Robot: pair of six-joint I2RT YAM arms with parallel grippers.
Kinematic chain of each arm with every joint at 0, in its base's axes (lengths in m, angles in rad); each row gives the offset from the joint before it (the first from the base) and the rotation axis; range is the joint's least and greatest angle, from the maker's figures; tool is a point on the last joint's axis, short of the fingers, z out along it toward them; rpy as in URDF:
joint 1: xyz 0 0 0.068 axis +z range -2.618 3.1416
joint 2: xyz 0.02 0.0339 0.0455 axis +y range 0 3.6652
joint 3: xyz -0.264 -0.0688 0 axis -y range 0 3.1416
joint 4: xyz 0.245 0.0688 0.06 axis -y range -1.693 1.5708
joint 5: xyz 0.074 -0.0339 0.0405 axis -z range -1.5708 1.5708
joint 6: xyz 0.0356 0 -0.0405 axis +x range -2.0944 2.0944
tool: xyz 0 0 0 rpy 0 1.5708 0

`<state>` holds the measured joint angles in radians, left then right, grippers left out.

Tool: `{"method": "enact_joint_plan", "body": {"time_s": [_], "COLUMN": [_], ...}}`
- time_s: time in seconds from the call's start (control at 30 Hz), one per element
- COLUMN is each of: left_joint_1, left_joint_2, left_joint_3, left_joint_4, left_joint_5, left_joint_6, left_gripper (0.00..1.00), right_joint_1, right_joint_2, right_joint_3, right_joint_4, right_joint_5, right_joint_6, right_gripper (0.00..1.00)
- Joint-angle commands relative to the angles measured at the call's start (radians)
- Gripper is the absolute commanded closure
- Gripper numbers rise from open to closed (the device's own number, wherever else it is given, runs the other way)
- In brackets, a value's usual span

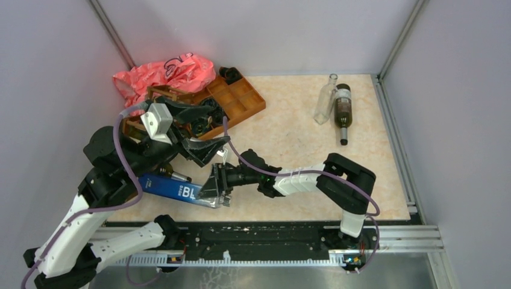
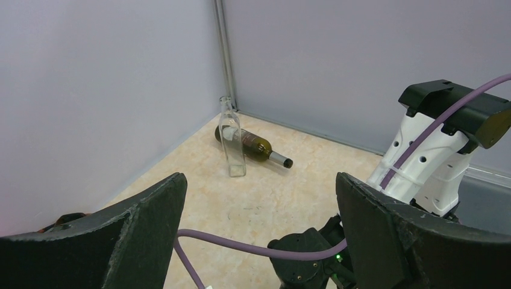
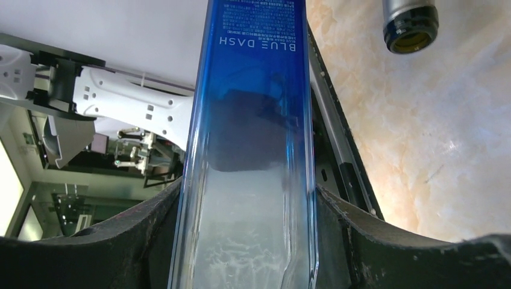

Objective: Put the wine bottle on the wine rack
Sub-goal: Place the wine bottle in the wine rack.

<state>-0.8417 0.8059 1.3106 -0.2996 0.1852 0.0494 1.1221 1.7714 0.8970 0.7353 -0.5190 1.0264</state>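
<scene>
Two arms meet at the left of the table in the top view. The right gripper (image 1: 214,188) is clamped on one end of a blue bottle (image 1: 166,187), which lies about level near the table's near left edge, close to the wine rack (image 1: 164,94). We see that dark rack at the far left, partly hidden by the left arm, between a pink plastic bag (image 1: 163,73) and an orange-brown tray (image 1: 240,97). Far to the right, a clear glass bottle (image 1: 325,101) stands beside a dark green bottle (image 1: 342,112) lying on the table (image 1: 289,138).

From the left wrist we find the left gripper (image 2: 259,180) spread wide with nothing between its fingers (image 2: 150,223). Beyond them, the clear bottle stands and the green one lies by the far corner, and the right arm (image 2: 431,150) rises at the right.

From the right wrist we see both fingers (image 3: 361,235) pressed against the blue bottle's sides, where the glass turns pale. Another dark bottle's mouth (image 3: 411,29) shows at the upper right above the table.
</scene>
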Motion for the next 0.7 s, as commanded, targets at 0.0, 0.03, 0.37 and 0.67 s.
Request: {"method": "enact_joint_plan", "body": {"time_s": [0.0,0.03,0.37,0.67], "left_joint_1": [-0.002,-0.002,-0.003,-0.003], "left_joint_2": [-0.016,-0.018,-0.039,-0.054], "left_joint_3": [0.002,0.001,-0.005,-0.011], "left_joint_4": [-0.012,-0.015,-0.025,-0.036], "left_joint_5": [-0.019,-0.019,-0.016,-0.018], "left_joint_6": [0.015,0.015,0.018,0.021], "left_gripper": [0.01,0.01,0.01,0.01], "right_joint_1": [0.017,0.019,0.035,0.047], "right_joint_2": [-0.02,-0.015,0.038,0.049], "right_joint_3": [0.14,0.148,0.217,0.226], "right_joint_4": [0.294,0.29,0.274,0.247], "right_joint_5": [-0.013,-0.012,0.006,0.105], "right_joint_6": [0.012,0.012,0.026,0.029], "right_gripper": [1.0,1.0,1.0,1.0]}}
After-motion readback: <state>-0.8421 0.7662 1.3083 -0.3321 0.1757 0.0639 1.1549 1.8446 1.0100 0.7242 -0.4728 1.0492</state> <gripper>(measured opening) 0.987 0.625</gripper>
